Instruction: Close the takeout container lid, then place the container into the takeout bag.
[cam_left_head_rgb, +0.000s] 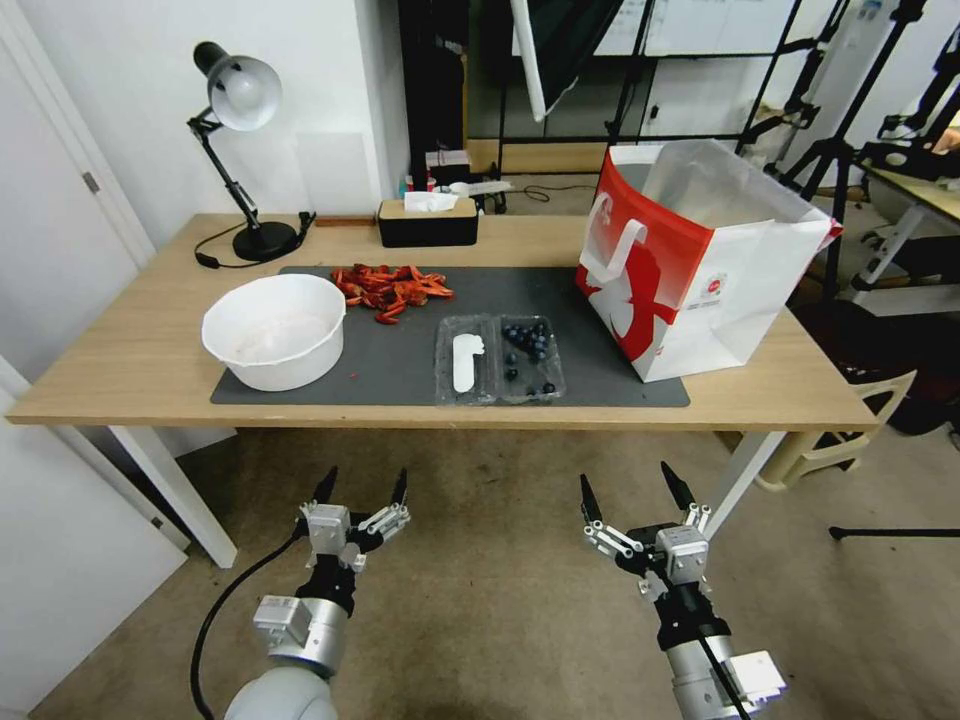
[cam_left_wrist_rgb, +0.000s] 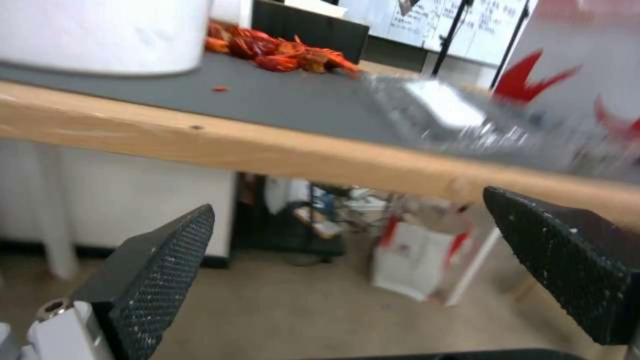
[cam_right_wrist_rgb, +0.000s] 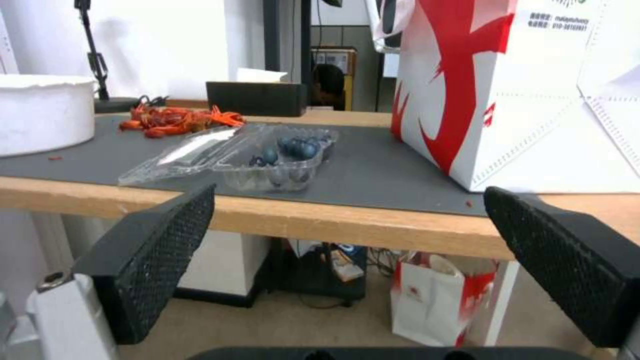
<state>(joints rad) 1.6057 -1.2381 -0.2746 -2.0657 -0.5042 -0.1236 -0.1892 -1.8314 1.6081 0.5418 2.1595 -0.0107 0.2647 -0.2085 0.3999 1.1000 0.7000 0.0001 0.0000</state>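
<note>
Nearest: the left pincer (cam_left_head_rgb: 360, 492) and right pincer (cam_left_head_rgb: 634, 484) hang low in front of the surface (cam_left_head_rgb: 130, 370), over the floor. Both have their tips wide apart, w/ nothing between them. Neither touches a thing.

Next, near the front edge of the dark mat (cam_left_head_rgb: 400, 365), the takeout container (cam_left_head_rgb: 498, 358) lies flat & open. The half w/ blueberries (cam_left_head_rgb: 527, 345) is on the robot's right. The lid (cam_left_head_rgb: 464, 362), w/ its long white label, lies folded out on the robot's left. In the right wrist view the container (cam_right_wrist_rgb: 267, 162) sits just past the wood edge, lid (cam_right_wrist_rgb: 177, 157) sloping down to the mat.

To the right, a bit farther back, the takeout bag (cam_left_head_rgb: 690, 270) stands up w/ its mouth open, close to the container but not touching.

Left on the mat: a white bowl (cam_left_head_rgb: 275, 330). Behind it, a pile of red bits (cam_left_head_rgb: 392, 288). At the back: a black tissue box (cam_left_head_rgb: 428, 222) & a lamp (cam_left_head_rgb: 240, 140).

Step, I think: the very start. Lid not shut yet. Next move prob. needs a pincer to come up over the edge, get under the lid's far-left rim & swing it over the berries.

Hard to see: the left wrist view is smeared, so the container there is just a shiny blur. Can't tell what's inside the bag. Can't see the hinge clearly.
</note>
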